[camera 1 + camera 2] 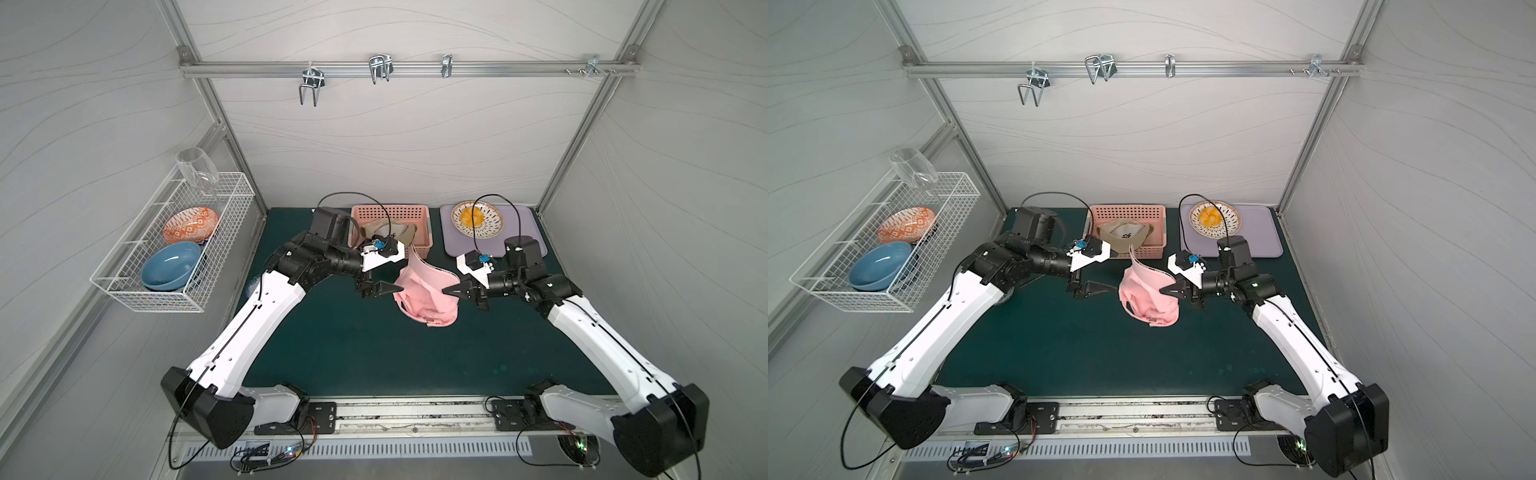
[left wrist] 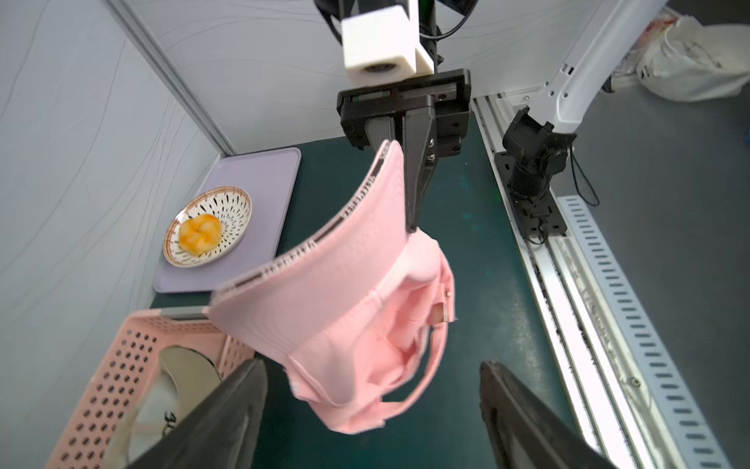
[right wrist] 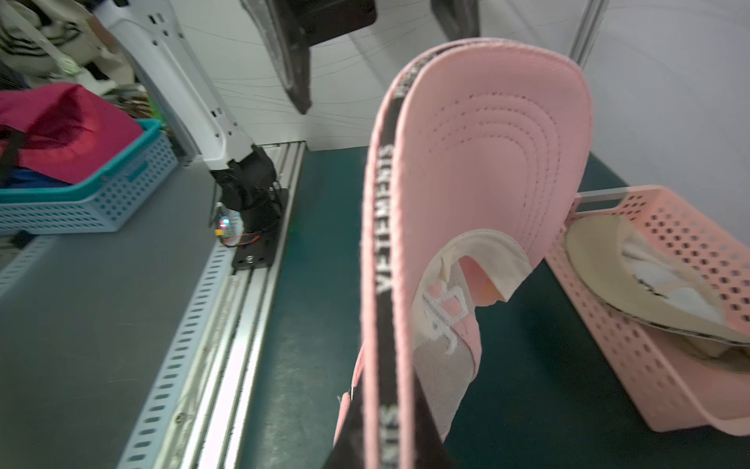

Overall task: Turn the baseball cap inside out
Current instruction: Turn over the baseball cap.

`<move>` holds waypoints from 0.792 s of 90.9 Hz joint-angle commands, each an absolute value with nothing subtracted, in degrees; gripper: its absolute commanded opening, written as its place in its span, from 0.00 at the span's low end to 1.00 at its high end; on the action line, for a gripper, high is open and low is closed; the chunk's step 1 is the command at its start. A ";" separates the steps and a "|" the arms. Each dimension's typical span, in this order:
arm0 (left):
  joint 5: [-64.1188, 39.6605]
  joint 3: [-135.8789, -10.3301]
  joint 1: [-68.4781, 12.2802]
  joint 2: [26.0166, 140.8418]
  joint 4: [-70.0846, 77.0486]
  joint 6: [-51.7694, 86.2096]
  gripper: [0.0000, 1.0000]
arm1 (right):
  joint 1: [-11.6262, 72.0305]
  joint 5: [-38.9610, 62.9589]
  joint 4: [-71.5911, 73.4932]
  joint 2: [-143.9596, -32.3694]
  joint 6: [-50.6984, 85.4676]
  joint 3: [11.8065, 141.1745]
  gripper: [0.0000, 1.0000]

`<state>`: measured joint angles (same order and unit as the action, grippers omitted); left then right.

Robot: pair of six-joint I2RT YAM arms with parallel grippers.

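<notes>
While R fingers (image 2: 418, 170) pinch, cap (image 2: 345, 292) hangs brim-up.

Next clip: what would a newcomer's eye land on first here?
The pink baseball cap draws the eye: it is mid-table with its brim up, pinched by the right gripper, and the left gripper is open just beside it. Behind, a pink basket holds a beige cap, and a plate of orange food sits on a lilac mat.

walls (image 1: 395, 145): pale grey, wavy-lined | rail (image 1: 415, 69): aluminium, with hooks (image 1: 379, 66) | mat (image 1: 353, 353): dark green
</notes>
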<state>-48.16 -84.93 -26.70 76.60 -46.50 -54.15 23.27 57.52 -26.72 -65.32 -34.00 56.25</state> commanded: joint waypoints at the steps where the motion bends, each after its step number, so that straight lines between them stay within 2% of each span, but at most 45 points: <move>1: -48.53 -87.36 -27.86 77.89 -50.62 -63.91 0.85 | 23.03 64.63 -33.15 -66.18 -34.45 58.54 0.00; 34: -47.79 -87.86 -31.62 81.25 -50.70 -65.86 0.81 | 25.41 65.83 -43.67 -72.03 -40.76 63.63 0.00; 72: -40.13 -82.20 -31.69 76.83 -34.86 -58.98 0.84 | 25.81 63.42 -41.71 -71.71 -39.33 62.39 0.00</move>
